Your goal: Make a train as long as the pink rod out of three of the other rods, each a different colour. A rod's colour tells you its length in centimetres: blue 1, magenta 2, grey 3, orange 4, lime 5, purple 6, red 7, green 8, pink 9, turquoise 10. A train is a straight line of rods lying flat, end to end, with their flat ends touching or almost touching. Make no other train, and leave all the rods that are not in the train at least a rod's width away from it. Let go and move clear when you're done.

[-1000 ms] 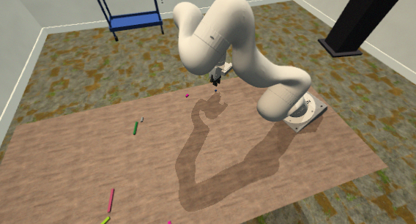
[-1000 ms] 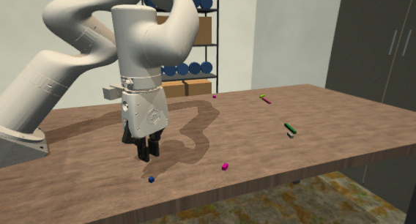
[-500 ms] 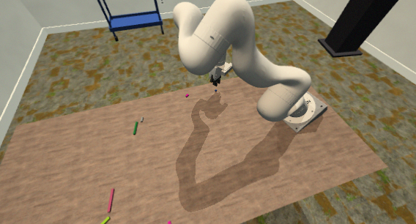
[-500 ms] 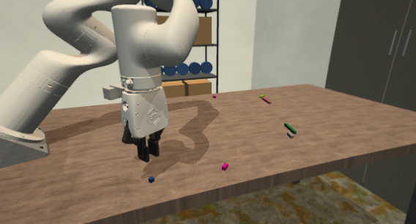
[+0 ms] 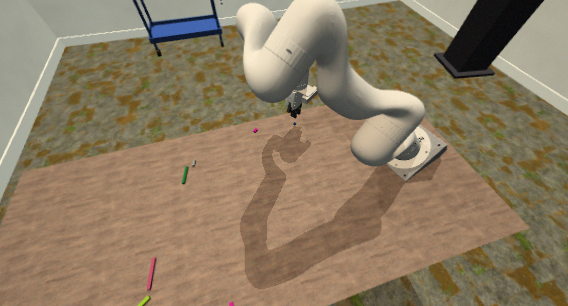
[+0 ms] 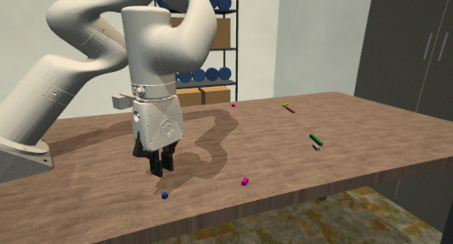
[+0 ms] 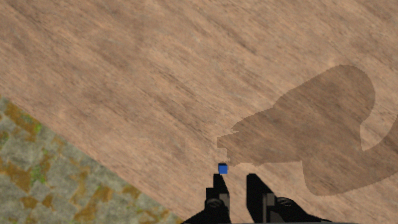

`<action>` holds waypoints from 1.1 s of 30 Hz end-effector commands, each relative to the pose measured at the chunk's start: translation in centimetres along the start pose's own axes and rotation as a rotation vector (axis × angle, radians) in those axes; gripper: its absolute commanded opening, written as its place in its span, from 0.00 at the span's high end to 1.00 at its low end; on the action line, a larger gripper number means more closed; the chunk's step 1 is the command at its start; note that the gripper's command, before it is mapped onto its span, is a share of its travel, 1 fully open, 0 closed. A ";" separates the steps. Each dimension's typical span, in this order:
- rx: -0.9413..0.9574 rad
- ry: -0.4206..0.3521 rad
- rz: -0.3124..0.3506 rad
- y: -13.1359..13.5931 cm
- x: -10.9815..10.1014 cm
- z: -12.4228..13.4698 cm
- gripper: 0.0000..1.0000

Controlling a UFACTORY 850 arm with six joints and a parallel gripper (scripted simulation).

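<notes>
Wooden bench (image 5: 100, 216) (image 6: 383, 132) (image 7: 150, 75), one; arm base plate (image 5: 406, 176) (image 6: 49, 164) at its short edge.

Gripper (image 5: 294, 114) (image 6: 163, 172) (image 7: 233, 190), one: above the bench near the long edge that faces the exterior camera; black fingers partly parted, released, grasping nothing.

Blue rod (image 5: 294, 123) (image 6: 164, 195) (image 7: 223, 169), one: near that same long edge, toward the base end, below the fingers and apart from them.

Magenta rods, two: the first (image 5: 255, 130) (image 6: 245, 181) near the same edge, farther from the base; the second (image 5: 231, 303) (image 6: 233, 105) near the opposite long edge.

Grey rod (image 5: 194, 163) (image 6: 316, 147) and green rod (image 5: 185, 175) (image 6: 316, 139): beside one another, between the first magenta rod and the short edge opposite the base.

Pink rod (image 5: 151, 274) (image 6: 290, 109), lying flat toward the opposite long edge; lime rod (image 5: 144, 301) (image 6: 285, 104) near one end of it.
</notes>
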State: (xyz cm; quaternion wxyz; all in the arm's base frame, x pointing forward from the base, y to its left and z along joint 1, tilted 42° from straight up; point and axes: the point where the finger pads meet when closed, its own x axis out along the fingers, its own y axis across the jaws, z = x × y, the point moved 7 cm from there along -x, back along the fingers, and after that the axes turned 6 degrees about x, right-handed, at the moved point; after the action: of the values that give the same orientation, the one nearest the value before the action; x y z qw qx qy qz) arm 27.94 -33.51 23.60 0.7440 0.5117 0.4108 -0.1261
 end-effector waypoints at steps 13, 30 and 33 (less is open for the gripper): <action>0.000 -0.001 0.000 0.0 1.2 0.1 0.76; 0.000 -0.001 0.000 0.0 3.5 0.1 0.76; 0.000 -0.001 0.000 0.0 3.9 0.1 0.76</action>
State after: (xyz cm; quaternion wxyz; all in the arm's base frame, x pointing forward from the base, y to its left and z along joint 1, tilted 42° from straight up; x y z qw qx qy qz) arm 30.28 -32.67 20.86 0.7440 0.5116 0.4109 -0.1261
